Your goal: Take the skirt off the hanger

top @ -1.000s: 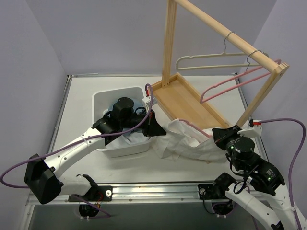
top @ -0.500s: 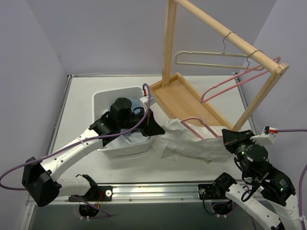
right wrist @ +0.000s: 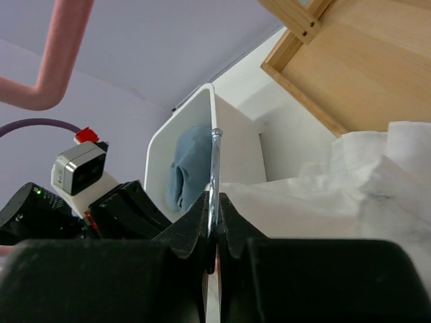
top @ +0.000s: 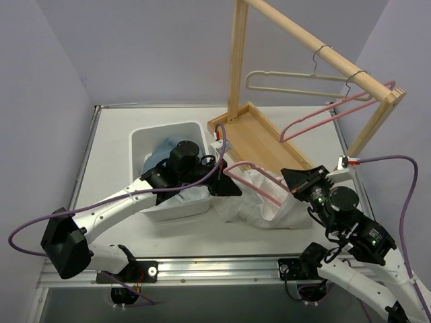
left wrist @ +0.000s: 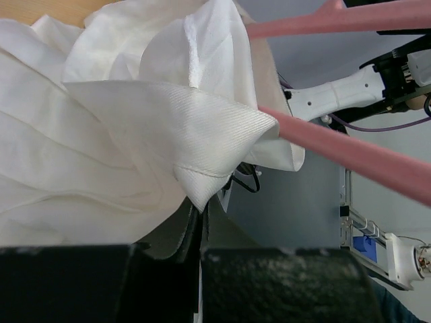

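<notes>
The left gripper [left wrist: 201,232] is pinched tight on a pointed fold of the skirt [left wrist: 135,134], its black, grainy jaws closed with only cloth between them. The skirt is white with a fine twill weave and a stitched seam, crumpled into soft ridges. It lies heaped on the pale table [top: 114,134] between the two arms, its far edge against the rack's base. A smooth, rounded arm of the pink hanger [left wrist: 350,151] runs through the folds.

The right gripper [right wrist: 212,222], on the right side of the heap, is clamped on the hanger's thin metal hook [right wrist: 214,168] — a shiny wire rising straight up from between the closed jaws.

Left of the skirt stands a white plastic bin [top: 145,145], rectangular with rounded corners, a limp blue cloth [top: 172,142] inside it. Farther back stands the wooden rack [top: 238,60] — pale square-cut timber with a shallow tray base. From its slanting top rail hang a cream hanger [top: 289,76] and a second pink hanger [top: 313,116], both on wire hooks.
</notes>
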`<state>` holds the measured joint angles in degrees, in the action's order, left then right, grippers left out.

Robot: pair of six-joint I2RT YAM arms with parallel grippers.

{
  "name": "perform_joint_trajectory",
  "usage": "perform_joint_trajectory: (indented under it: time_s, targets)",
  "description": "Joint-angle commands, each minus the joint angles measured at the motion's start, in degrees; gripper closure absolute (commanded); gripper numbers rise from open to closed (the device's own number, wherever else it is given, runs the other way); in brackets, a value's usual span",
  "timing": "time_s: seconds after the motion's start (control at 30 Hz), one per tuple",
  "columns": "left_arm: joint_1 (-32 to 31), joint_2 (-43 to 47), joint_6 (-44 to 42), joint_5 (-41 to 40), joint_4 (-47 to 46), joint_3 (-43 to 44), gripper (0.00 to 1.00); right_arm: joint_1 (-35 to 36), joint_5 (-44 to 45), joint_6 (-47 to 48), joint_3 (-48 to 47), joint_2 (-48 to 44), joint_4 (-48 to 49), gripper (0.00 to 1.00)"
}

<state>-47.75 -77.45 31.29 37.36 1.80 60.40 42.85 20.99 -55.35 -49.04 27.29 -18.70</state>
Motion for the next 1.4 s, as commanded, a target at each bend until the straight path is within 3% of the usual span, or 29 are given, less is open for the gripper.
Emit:
perform_joint_trajectory:
  time_s: [0.0,0.23,0.4,0.57,0.93,1.13,1.37]
  targets:
    - [-1.0,0.2,1.5,1.1,-5.5,3.4,0.98,0.4,-4.6,-0.1,-1.0,2.2,11.3,1.00]
    - [-1.1,-0.1,-1.0,-0.4,-1.9,6.2,0.98,0.4,-10.0,-1.9,-0.4,2.2,17.4,1.00]
    - [-0.6,-0.2,-7.4,-5.4,8.9,12.3,0.98,0.4,-16.6,-6.0,1.8,-0.6,29.2,1.00]
    - [2.2,0.2,-11.9,-9.6,15.8,19.8,0.98,0.4,-15.8,-5.0,-0.8,-3.1,25.3,1.00]
    - [7.4,-1.2,-19.3,-12.1,25.1,28.7,0.98,0.4,-18.1,-6.1,3.4,-12.3,35.2,1.00]
    - [9.3,0.2,-17.1,-12.4,22.8,31.6,0.98,0.4,-16.2,-2.8,-3.5,-11.2,23.7,1.00]
    - [11.4,3.4,-20.5,-21.5,22.3,42.3,0.98,0.4,-11.5,-2.7,-4.3,-15.9,14.1,1.00]
